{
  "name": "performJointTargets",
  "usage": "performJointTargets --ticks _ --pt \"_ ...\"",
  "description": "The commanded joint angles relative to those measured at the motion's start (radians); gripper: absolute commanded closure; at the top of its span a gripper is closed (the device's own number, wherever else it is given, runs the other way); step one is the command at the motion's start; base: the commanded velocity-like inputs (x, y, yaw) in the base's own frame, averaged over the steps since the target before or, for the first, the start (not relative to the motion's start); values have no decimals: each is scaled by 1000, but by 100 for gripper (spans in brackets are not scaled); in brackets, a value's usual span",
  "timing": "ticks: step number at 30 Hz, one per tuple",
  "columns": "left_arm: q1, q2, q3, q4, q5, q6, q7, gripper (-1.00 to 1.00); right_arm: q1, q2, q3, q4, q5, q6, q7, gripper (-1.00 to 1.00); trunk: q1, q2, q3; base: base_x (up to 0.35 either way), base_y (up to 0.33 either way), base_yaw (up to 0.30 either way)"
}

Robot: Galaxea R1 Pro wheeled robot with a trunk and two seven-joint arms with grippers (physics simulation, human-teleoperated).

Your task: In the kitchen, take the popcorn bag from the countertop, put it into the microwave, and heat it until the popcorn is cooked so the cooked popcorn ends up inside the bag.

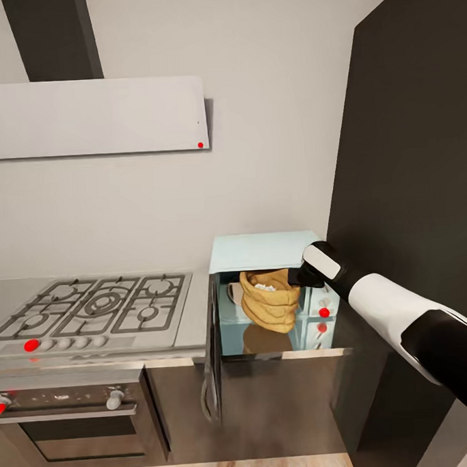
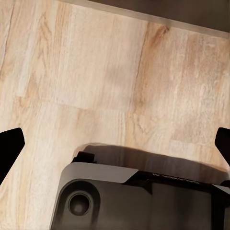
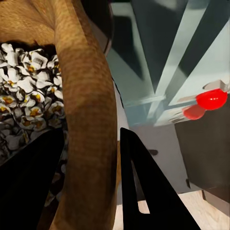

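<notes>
The mint-blue microwave (image 1: 262,251) stands with its door (image 1: 212,351) swung open to the left. Inside it, the orange-tan popcorn bag (image 1: 270,307) stands upright, and white puffed popcorn (image 1: 266,286) shows in its mouth. My right gripper (image 1: 301,276) reaches into the cavity from the right, at the bag's upper rim. In the right wrist view the rolled rim (image 3: 91,120) is pinched between the two fingers of that gripper (image 3: 91,136), one inside beside the popcorn (image 3: 24,96), one outside. My left gripper (image 2: 115,143) hangs open over the floor. The countertop's thin edge (image 1: 294,354) runs under the microwave.
A gas hob (image 1: 93,306) with an oven (image 1: 72,420) below sits left of the open door, under a range hood (image 1: 90,118). A tall dark cabinet (image 1: 407,149) walls the right side. Red-marked knobs (image 1: 324,312) are on the microwave's panel. Wood floor (image 2: 96,72) lies below.
</notes>
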Motion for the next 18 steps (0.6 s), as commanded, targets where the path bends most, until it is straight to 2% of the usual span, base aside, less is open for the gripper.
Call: performJointTargets --ticks 1,9,14,18 --pt "-1 0 1 1 2 -3 1 -100 -20 -1 5 -4 21 1 -10 100 0 -2 -2 0 0 0" --pt "-1 0 1 1 1 -3 1 -100 -19 -1 5 -4 21 0 -9 100 0 -2 -2 3 0 0" --pt "-1 0 1 1 1 -3 1 -100 -19 -1 5 -4 21 -2 -9 100 0 -2 -2 241 0 0" --pt "-1 0 1 0 1 -3 1 -100 -19 -1 5 -4 21 -2 -9 100 0 -2 -2 79 0 0"
